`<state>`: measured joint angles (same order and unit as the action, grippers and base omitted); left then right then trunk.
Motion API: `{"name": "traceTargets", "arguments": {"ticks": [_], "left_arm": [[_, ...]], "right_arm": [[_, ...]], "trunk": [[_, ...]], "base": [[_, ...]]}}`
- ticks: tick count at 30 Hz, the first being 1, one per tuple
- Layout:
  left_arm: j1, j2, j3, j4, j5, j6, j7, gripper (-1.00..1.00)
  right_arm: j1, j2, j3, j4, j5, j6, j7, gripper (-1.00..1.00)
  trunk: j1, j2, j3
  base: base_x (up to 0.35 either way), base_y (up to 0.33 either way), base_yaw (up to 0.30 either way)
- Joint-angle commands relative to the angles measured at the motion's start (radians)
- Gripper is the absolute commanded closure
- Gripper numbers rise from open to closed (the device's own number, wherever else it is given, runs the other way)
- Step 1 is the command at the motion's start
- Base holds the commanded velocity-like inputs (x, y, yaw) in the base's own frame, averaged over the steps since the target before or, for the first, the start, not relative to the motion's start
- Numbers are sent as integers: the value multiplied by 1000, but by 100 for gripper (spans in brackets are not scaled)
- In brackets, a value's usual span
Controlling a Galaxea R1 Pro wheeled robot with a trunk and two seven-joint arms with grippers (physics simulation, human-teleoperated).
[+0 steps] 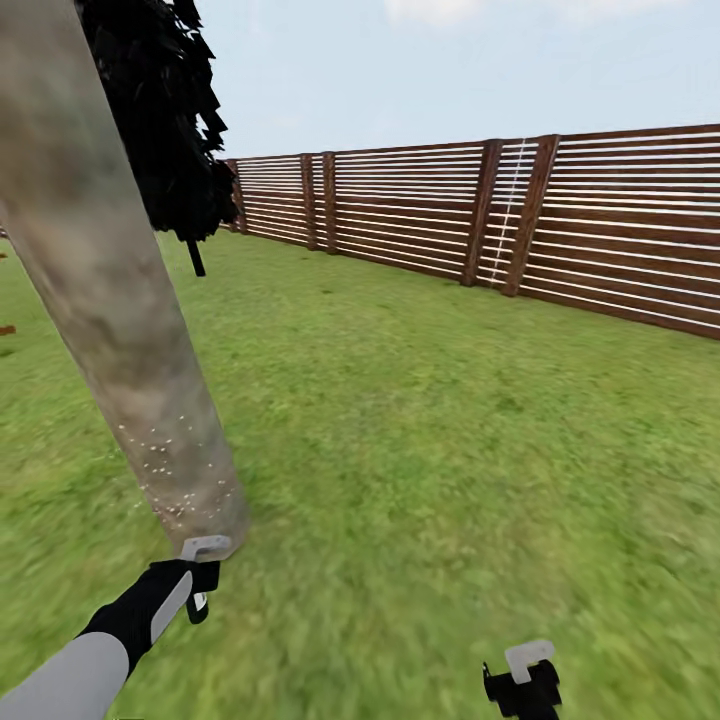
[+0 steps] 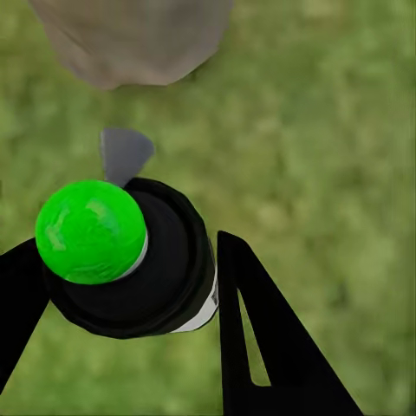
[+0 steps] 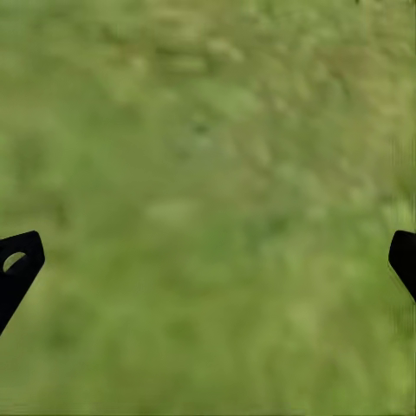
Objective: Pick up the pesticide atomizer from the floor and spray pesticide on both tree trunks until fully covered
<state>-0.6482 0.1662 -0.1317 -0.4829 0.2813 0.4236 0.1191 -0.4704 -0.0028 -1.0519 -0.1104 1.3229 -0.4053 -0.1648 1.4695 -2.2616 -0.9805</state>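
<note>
The left end effector [image 2: 130, 286] grips the pesticide atomizer [image 2: 139, 260] near the speckled tree trunk [image 1: 110, 290]; the right end effector [image 3: 208, 260] hangs spread wide over grass [image 1: 450, 420].

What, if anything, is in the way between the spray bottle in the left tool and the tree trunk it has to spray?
Nothing visible. The left tool holds the pesticide atomizer close to the base of the tree trunk, with only bare grass between them. White specks already dot the lower trunk.
</note>
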Motion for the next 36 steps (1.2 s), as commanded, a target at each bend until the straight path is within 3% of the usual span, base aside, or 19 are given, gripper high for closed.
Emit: {"name": "traceTargets", "arguments": {"ticks": [1, 10, 22, 36], "left_arm": [[-1, 1, -8, -2, 10, 4, 8, 100], [-1, 0, -8, -2, 10, 3, 8, 100], [-2, 8, -7, -2, 10, 3, 8, 100], [-1, 8, -6, -2, 11, 1, 8, 100]], "right_arm": [[-1, 0, -7, 1, 11, -3, -5, -100], [-1, 0, -7, 2, 11, -3, -5, -100], [1, 0, -8, -1, 10, -3, -5, -100], [1, 0, -7, 0, 11, -3, -5, -100]], "trunk": [[0, 0, -1], [0, 0, -1], [0, 0, -1], [0, 0, -1]], "base": [[175, -237, 277], [172, -238, 254], [37, -269, 13], [175, -248, 262]]}}
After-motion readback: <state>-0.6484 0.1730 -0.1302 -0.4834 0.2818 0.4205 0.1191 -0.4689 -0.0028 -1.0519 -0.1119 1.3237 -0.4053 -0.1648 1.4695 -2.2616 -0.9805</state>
